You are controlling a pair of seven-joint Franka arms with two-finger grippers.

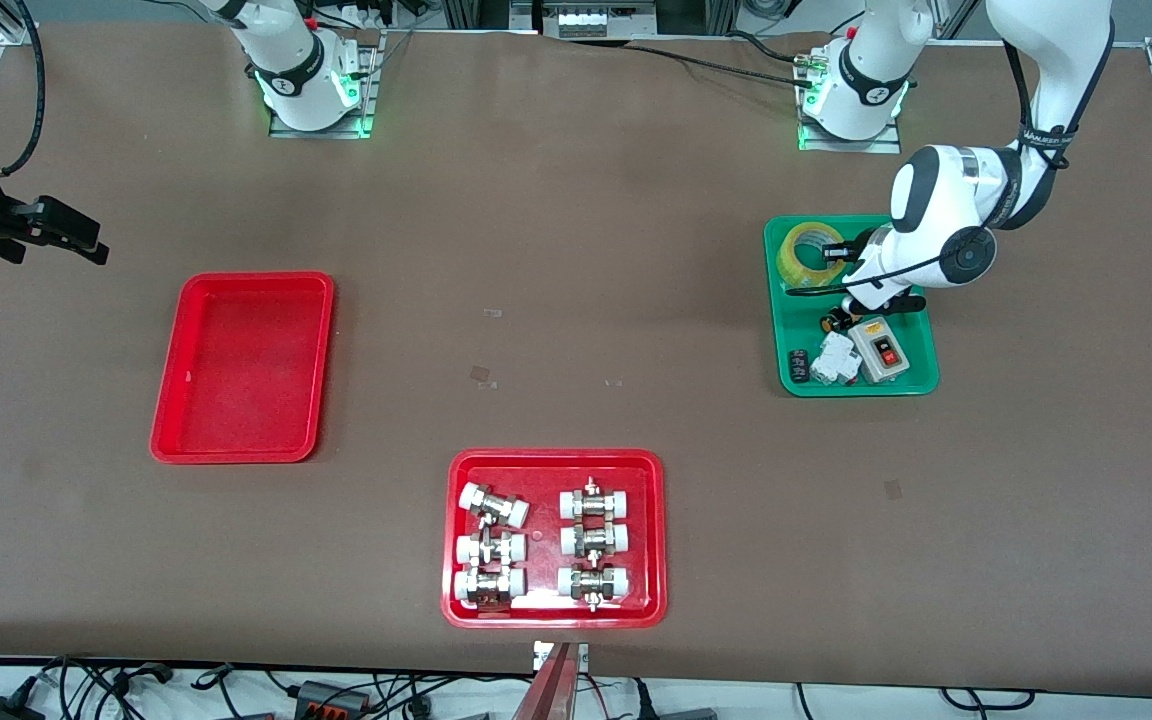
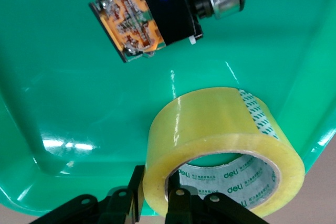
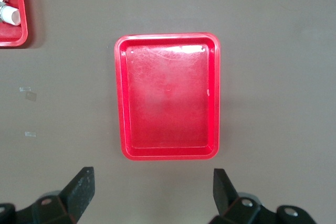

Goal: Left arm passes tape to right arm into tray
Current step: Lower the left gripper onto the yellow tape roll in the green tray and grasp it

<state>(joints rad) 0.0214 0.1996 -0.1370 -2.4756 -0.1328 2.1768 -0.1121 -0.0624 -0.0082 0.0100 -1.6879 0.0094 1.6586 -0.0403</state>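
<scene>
The yellow translucent tape [image 1: 808, 252] lies flat in the green tray [image 1: 856, 388], at the tray's corner farther from the front camera. My left gripper [image 1: 842, 250] reaches down into that tray and is shut on the roll's wall. In the left wrist view one finger of the left gripper [image 2: 157, 199] lies inside the hole of the tape [image 2: 220, 129] and the other presses the outside. The plain red tray [image 1: 241, 370] lies empty toward the right arm's end of the table. My right gripper [image 1: 71, 235] hovers open beside it, fingers [image 3: 81, 187] wide apart with nothing between them, the tray [image 3: 168, 98] in its view.
The green tray also holds a grey switch box with a red button [image 1: 882, 350], a white breaker [image 1: 833, 358] and a black and orange push-button part [image 2: 152, 17]. A second red tray [image 1: 554, 620] with several white-capped metal fittings lies near the table's front edge.
</scene>
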